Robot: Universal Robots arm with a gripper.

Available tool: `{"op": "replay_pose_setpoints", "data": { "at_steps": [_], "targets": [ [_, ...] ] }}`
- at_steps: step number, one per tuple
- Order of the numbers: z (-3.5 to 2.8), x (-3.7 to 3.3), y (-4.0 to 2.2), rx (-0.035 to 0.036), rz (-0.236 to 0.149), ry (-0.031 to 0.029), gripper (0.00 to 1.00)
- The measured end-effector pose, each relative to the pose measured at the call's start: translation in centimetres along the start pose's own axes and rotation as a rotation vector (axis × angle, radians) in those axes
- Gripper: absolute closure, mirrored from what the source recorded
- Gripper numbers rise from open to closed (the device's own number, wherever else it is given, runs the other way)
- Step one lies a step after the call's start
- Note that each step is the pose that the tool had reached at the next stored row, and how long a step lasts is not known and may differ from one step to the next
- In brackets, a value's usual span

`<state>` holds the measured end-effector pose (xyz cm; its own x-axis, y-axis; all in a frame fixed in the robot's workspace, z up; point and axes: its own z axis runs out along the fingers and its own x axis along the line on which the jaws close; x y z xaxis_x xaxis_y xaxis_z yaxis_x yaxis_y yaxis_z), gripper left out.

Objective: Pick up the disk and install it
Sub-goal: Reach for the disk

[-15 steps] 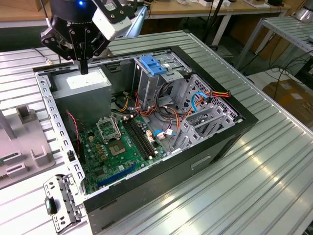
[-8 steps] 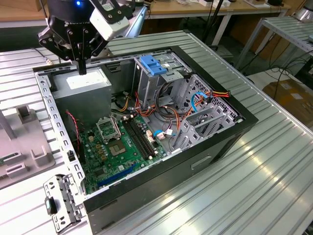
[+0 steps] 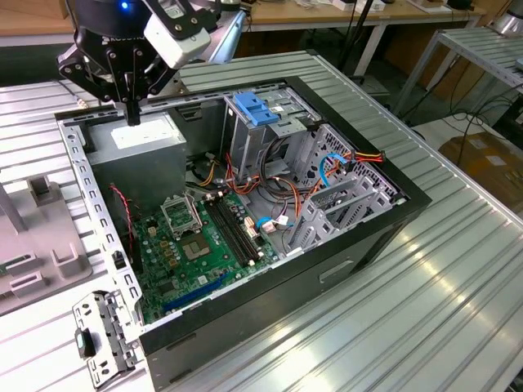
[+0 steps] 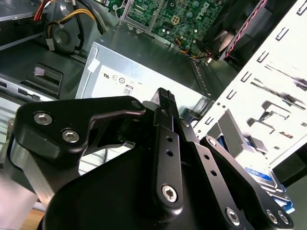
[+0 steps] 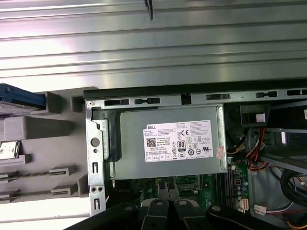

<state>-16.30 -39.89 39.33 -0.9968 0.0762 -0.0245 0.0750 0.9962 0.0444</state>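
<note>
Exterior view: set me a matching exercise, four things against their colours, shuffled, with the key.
Things:
1. motherboard
2. bracket
3. power supply
4. gripper

Colours:
a. black
b. grey with a white sticker
c. green
d. light blue

Pairs: 1-c, 2-d, 3-b, 4-a.

Bright overhead light, white glare on the ribbed table (image 5: 153, 52), soft shadow inside the case (image 3: 351, 245).
</note>
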Motion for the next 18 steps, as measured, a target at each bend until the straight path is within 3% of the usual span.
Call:
{"op": "replay_pose_setpoints", "data": {
  "at_steps": [18],
  "targets": [
    [-0.03, 1.18, -0.09, 0.0, 0.0, 0.0, 0.89]
  ]
}}
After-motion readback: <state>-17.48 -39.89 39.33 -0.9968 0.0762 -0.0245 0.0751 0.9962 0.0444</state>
